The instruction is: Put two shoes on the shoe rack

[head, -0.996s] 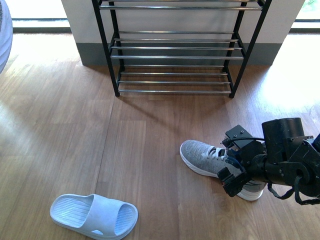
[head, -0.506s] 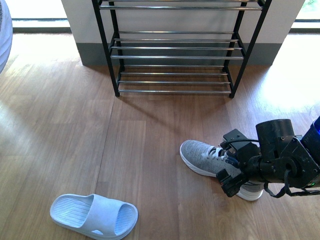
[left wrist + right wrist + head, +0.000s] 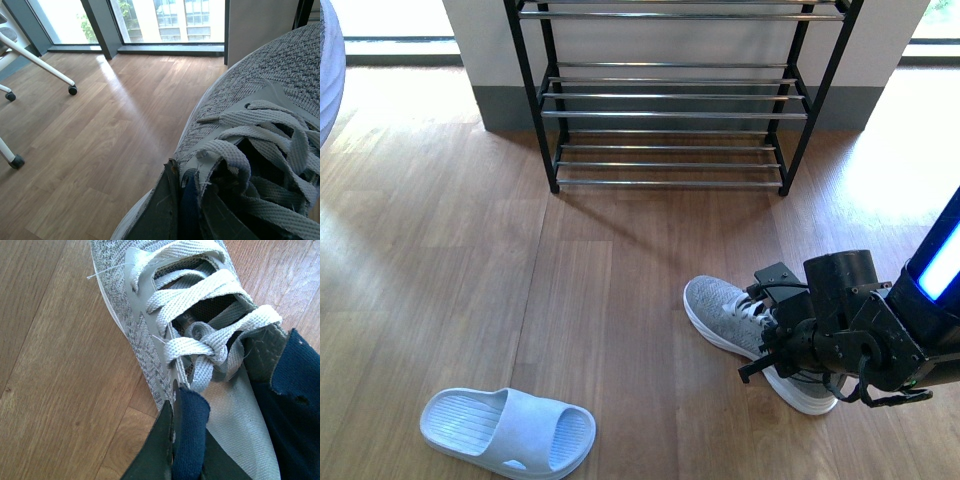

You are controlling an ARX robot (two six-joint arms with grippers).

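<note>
The right gripper [image 3: 770,345] is clamping the collar of a grey sneaker [image 3: 725,310] that is lying toward the near right corner of the floor [image 3: 620,290], toe pointing away and to the left. It is sitting well apart from the shoe rack [image 3: 670,115]. The right wrist view is showing one dark finger [image 3: 156,455] pressing the outside of the knit wall beside the tied white laces [image 3: 200,347], with the navy lining [image 3: 190,435] squeezed against it. The rack is standing at the floor's far edge against the wall [image 3: 480,60]. A pale blue slipper [image 3: 507,430] is lying near the floor's near left corner. The left gripper [image 3: 187,215] is showing only in its own wrist view, where it is pinching the collar of a second sneaker [image 3: 260,100] between its fingers. That sneaker is being held up off the floor. Behind it, white chair legs [image 3: 35,60] on casters are standing before tall windows [image 3: 170,20].
</note>
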